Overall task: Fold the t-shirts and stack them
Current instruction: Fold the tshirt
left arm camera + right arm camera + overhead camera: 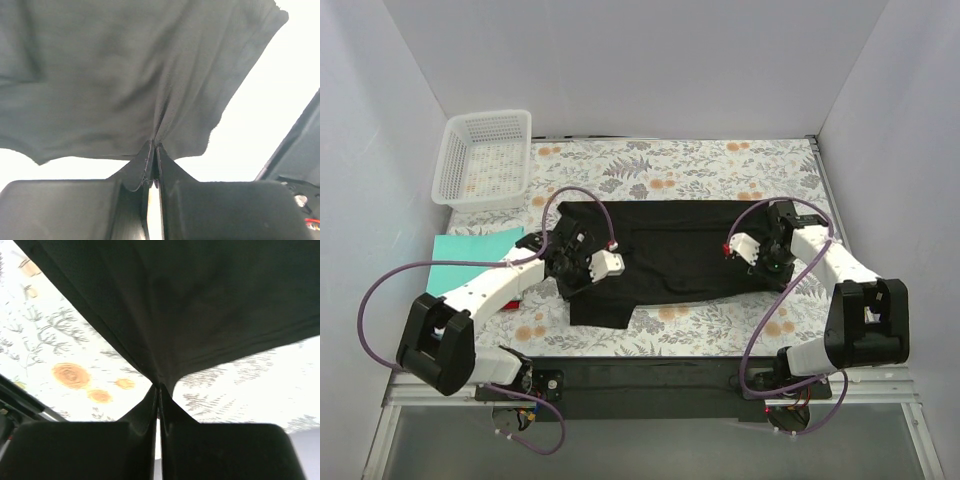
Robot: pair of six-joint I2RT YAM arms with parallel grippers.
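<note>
One floral-print counter point(720, 165), boxed in by white walls at the far, left and right sides.

Across its middle, one black t-shirt point(670, 250): spread wide from left to right and mostly flat, with a longer flap at the left end reaching toward the near edge. Pinched at both ends.

Two white-and-black arms, based at the near edge. Left arm point(480, 290) angled in over the shirt's left end, right arm point(840, 270) bent back over its right end, each trailed by a looping purple cable point(380, 290).

At the far left corner, one white mesh basket point(485, 155).

Along the left edge, just nearer than the basket, one teal folded cloth point(470, 255), lying flat and partly hidden under the left arm. Close beside the black shirt; touching or not, impossible to tell.

Left tool point(153, 150): clenched, fingers pressed together on a fold of the black cloth, with the fabric fanning up and outward from the tips.

Right tool point(159, 390): likewise clamped tight on a pinch of the same shirt at its right end, with black cloth spreading above the tips and the floral counter showing on either side.
</note>
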